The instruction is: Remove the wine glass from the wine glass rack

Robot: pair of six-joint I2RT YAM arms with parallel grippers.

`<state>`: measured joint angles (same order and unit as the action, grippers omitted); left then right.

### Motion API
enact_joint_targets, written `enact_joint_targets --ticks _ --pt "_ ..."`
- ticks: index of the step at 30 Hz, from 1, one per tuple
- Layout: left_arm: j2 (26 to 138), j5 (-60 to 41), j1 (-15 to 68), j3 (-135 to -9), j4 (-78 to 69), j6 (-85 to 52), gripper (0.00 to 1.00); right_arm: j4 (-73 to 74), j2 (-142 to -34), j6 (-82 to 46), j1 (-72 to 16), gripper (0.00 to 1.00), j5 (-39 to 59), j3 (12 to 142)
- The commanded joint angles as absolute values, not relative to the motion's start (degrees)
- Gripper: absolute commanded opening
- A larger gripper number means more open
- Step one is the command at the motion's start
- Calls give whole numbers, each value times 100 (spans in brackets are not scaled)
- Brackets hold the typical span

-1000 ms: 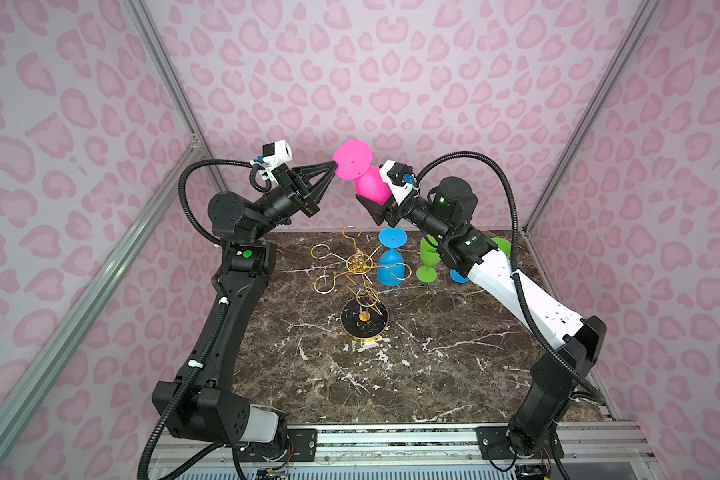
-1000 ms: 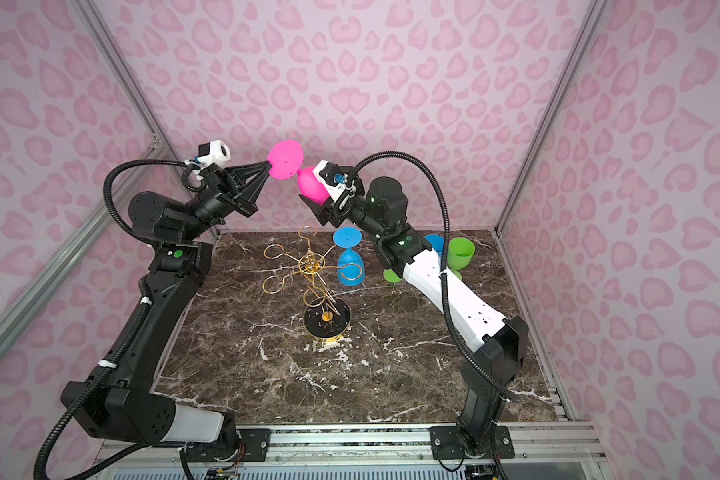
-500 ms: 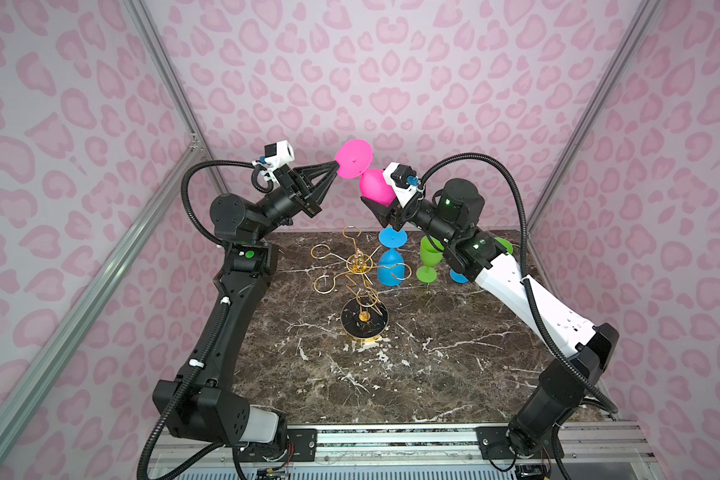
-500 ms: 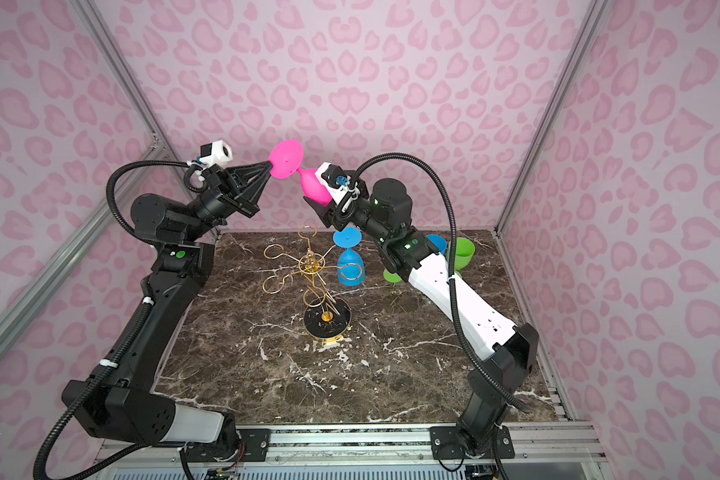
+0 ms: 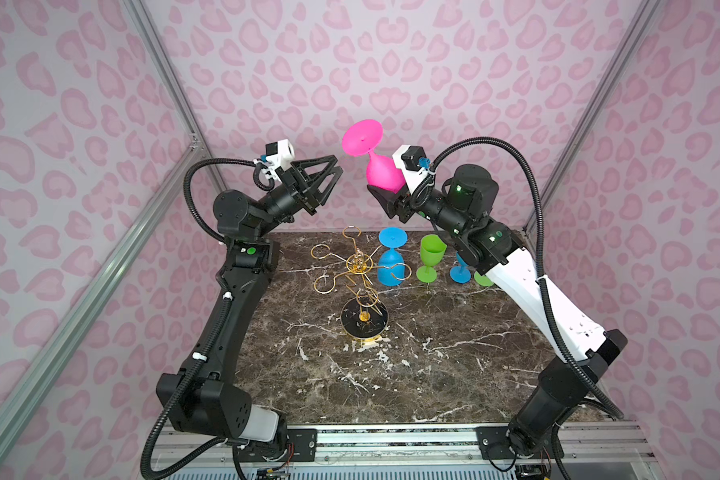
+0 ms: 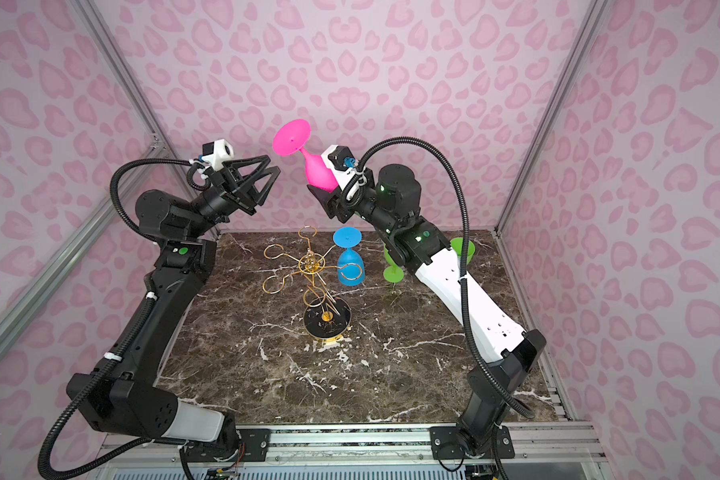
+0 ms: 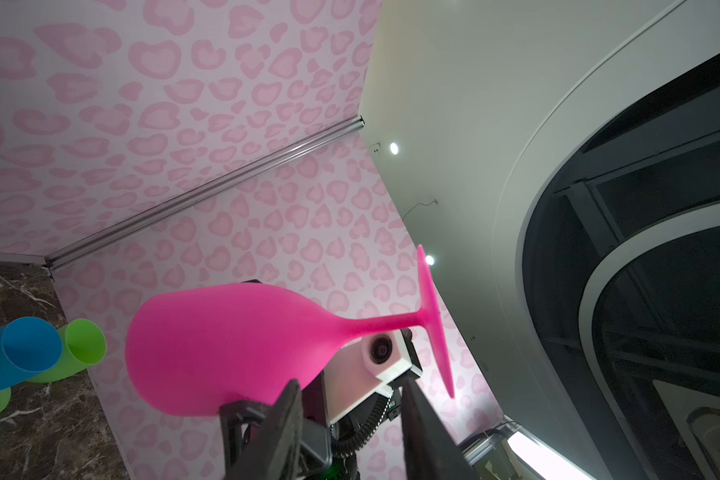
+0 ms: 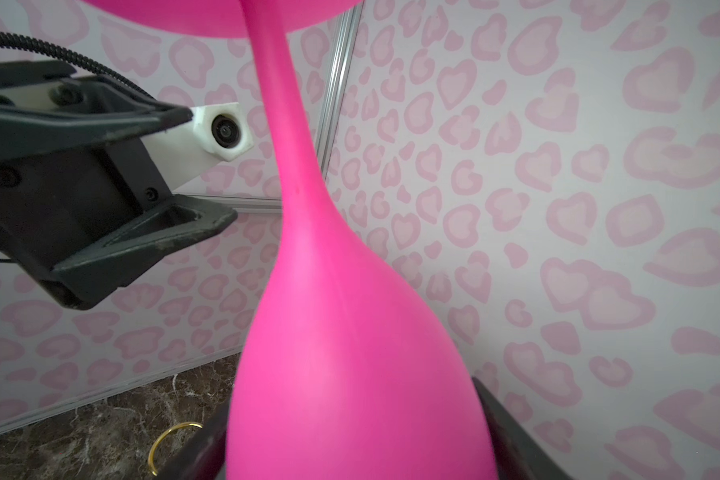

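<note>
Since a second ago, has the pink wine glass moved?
Yes. Against the wine glass rack, the pink wine glass has risen and shifted right, clear of the left gripper.

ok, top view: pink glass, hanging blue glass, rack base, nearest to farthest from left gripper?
1. pink wine glass, just right of the left gripper
2. blue wine glass, hanging on the rack below
3. black base, lowest, toward the camera

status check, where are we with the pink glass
Right end effector shut on pink wine glass bowl, foot up, high, off the wine glass rack. Left end effector open, empty, close beside the stem. Blue glass inverted at the rack.
</note>
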<state>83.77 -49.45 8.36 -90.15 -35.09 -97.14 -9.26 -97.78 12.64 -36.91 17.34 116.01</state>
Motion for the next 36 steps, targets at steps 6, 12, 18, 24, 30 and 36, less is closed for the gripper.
enact_joint_targets --ticks 6,12,18,24,30,36 --pt "8396 -4723 843 -9290 -2955 -7428 42 -2491 -9626 717 -3476 65 1416 11793" --pt "7999 -3640 912 -9022 -1855 -4157 46 -3364 -9420 436 -3271 63 1417 11955" --pt "7814 -3177 962 -8417 -2074 -1770 46 -3939 -9324 343 -3131 62 1502 11999" --pt "7965 -3696 984 -8376 -2163 365 39 -4560 -9446 348 -3129 61 1630 12226" --pt "8176 -4338 1001 -8415 -2390 1675 39 -4891 -9592 378 -3126 60 1782 12293" --pt "8334 -4825 1053 -8490 -2373 2441 39 -4975 -9858 345 -3129 59 2052 12476"
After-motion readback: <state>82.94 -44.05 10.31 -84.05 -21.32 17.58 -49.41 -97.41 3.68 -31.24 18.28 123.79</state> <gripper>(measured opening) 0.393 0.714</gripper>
